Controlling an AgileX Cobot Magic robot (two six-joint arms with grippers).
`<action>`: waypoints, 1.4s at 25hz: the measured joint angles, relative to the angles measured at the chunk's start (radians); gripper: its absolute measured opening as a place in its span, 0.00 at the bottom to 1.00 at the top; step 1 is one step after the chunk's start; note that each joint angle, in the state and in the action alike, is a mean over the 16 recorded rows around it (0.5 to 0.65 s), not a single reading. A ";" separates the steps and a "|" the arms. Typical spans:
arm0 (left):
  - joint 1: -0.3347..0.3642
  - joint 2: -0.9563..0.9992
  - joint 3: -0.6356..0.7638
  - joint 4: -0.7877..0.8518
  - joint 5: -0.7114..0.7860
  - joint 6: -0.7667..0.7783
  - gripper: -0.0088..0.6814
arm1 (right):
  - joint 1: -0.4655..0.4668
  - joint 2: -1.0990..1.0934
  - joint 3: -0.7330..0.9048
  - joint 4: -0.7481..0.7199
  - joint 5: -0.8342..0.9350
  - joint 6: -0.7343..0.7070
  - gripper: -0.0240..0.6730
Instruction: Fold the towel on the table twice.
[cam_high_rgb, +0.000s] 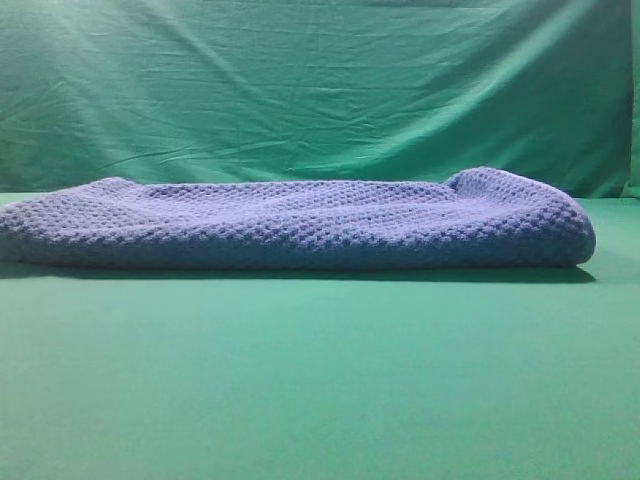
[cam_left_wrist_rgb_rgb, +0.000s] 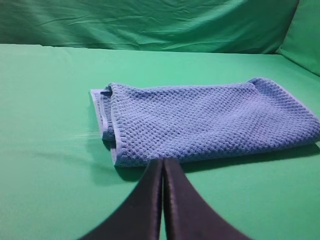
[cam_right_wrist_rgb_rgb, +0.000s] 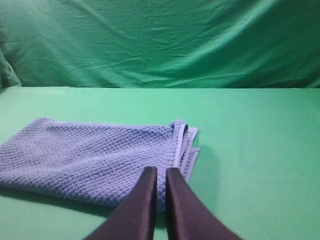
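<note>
The blue-grey waffle-knit towel (cam_high_rgb: 300, 225) lies folded in a thick, long bundle across the green table (cam_high_rgb: 320, 390). In the left wrist view the towel (cam_left_wrist_rgb_rgb: 210, 120) shows stacked layered edges at its left end. My left gripper (cam_left_wrist_rgb_rgb: 163, 161) is just in front of its near edge, with its dark fingers pressed together and empty. In the right wrist view the towel (cam_right_wrist_rgb_rgb: 90, 155) shows layered edges at its right end. My right gripper (cam_right_wrist_rgb_rgb: 160, 171) hovers over its near right corner, a narrow gap between the fingers and nothing held. Neither gripper shows in the exterior high view.
A wrinkled green backdrop cloth (cam_high_rgb: 320, 90) hangs behind the table. Bare green table surface (cam_left_wrist_rgb_rgb: 45, 150) stretches in front of the towel and to both sides of it.
</note>
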 joint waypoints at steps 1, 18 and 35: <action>0.000 0.000 0.000 0.001 -0.003 0.000 0.01 | 0.000 0.000 0.004 0.000 -0.003 0.000 0.10; 0.000 0.000 0.095 0.087 -0.103 0.000 0.01 | 0.000 0.000 0.097 -0.042 0.013 -0.002 0.10; 0.000 0.000 0.175 0.163 -0.093 0.000 0.01 | 0.000 0.000 0.197 -0.077 0.026 -0.001 0.10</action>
